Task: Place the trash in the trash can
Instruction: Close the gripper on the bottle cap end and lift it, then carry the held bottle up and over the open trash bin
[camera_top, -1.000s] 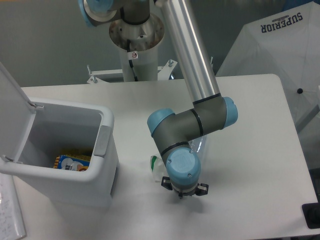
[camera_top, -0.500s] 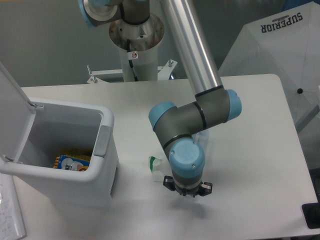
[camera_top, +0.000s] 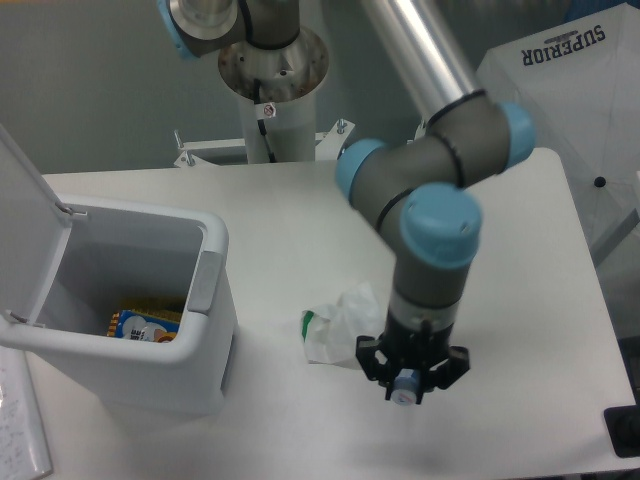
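My gripper (camera_top: 410, 376) hangs over the front middle of the table, its jaws closed around a small bluish-white end of the clear plastic bottle (camera_top: 403, 389). The rest of the bottle is hidden under the wrist. The wrinkly white wrapper (camera_top: 338, 325) with a green mark lies on the table just left of the gripper, apart from it. The white trash can (camera_top: 208, 330) stands at the left with its lid (camera_top: 22, 175) swung open. A yellow and blue packet (camera_top: 145, 325) lies inside it.
The robot's pedestal (camera_top: 272, 90) stands behind the table. A white cover printed SUPERIOR (camera_top: 570, 90) is at the back right. A black object (camera_top: 625, 430) sits at the front right corner, and a paper sheet (camera_top: 20, 430) at the front left.
The arm has swung right and lifted, uncovering the wrapper. The bottle that lay under the forearm is gone from the table and now shows in the gripper.
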